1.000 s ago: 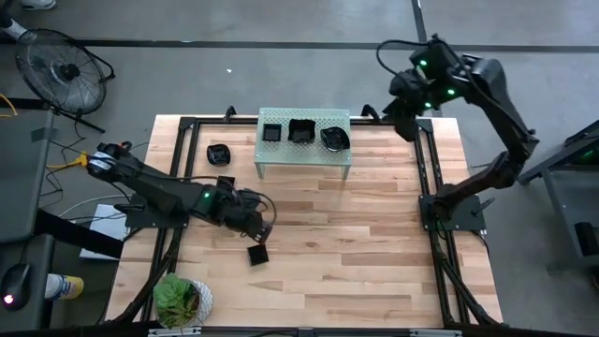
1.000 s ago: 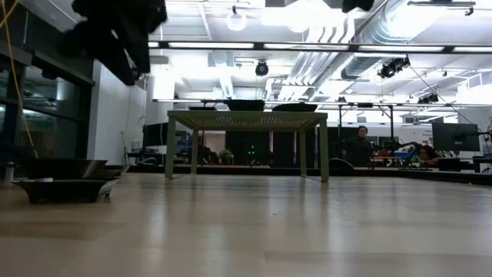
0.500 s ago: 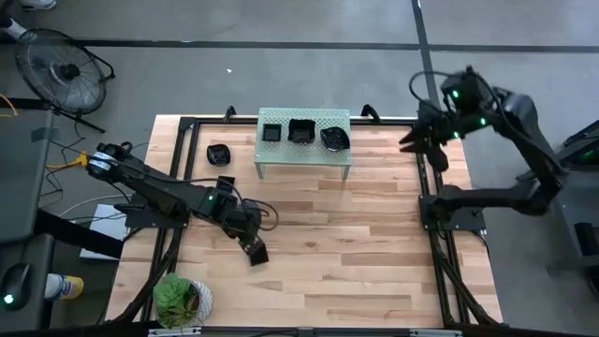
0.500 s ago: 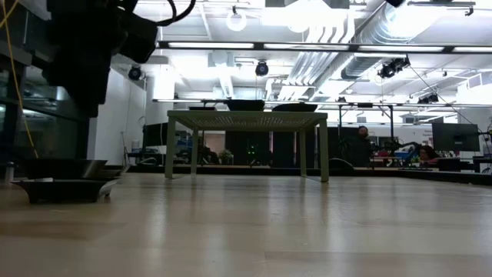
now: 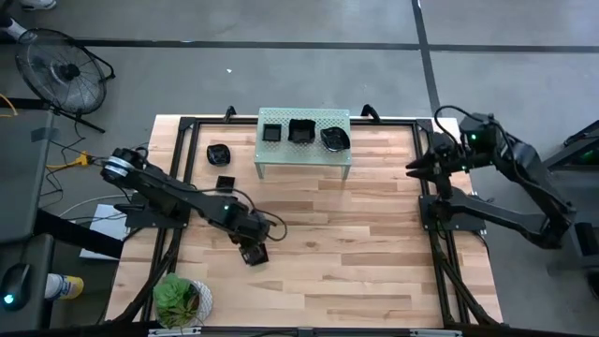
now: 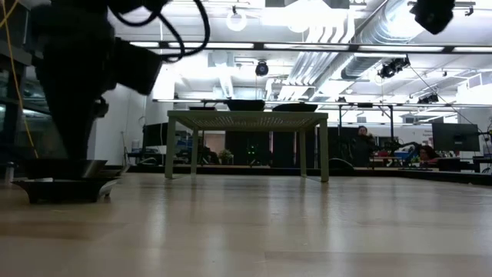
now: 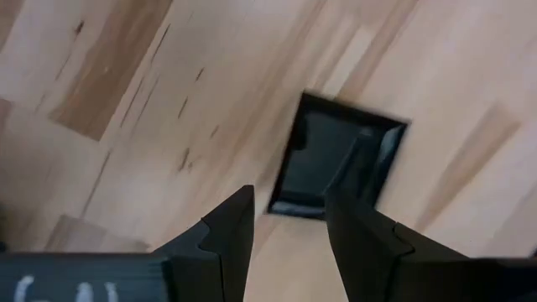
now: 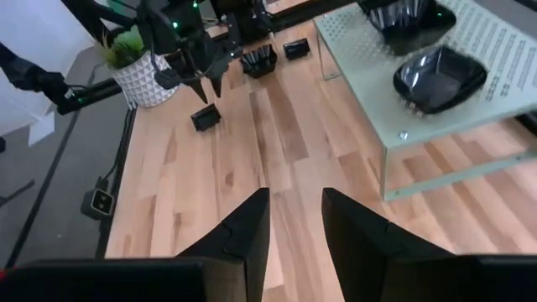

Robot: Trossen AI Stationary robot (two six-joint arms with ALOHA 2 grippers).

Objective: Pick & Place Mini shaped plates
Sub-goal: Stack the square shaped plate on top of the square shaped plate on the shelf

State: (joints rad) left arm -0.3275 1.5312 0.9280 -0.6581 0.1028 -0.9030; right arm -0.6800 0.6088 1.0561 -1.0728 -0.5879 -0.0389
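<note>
A small square black plate lies flat on the wooden table near its left front, seen also in the left wrist view and the low view. My left gripper is low over it, pointing steeply down and open. One finger is over the plate's inside and the other outside its rim. Three black plates sit on the pale green shelf. Two more plates lie on the table left of it. My right gripper hangs open at the table's right edge. My left gripper comes at the square plate from above, with one finger over the plate's inside and the other outside its rim. Whether either finger touches the plate I cannot tell.
A potted plant stands at the near left corner. Black frame rails run along the table's left and right sides. Bare wood stretches between the shelf and the near edge.
My left gripper has sunk toward the square plate and rolled about its own axis; the plate has stayed where it was. My right arm has folded back, carrying its gripper down and along the table's right edge toward the near side.
</note>
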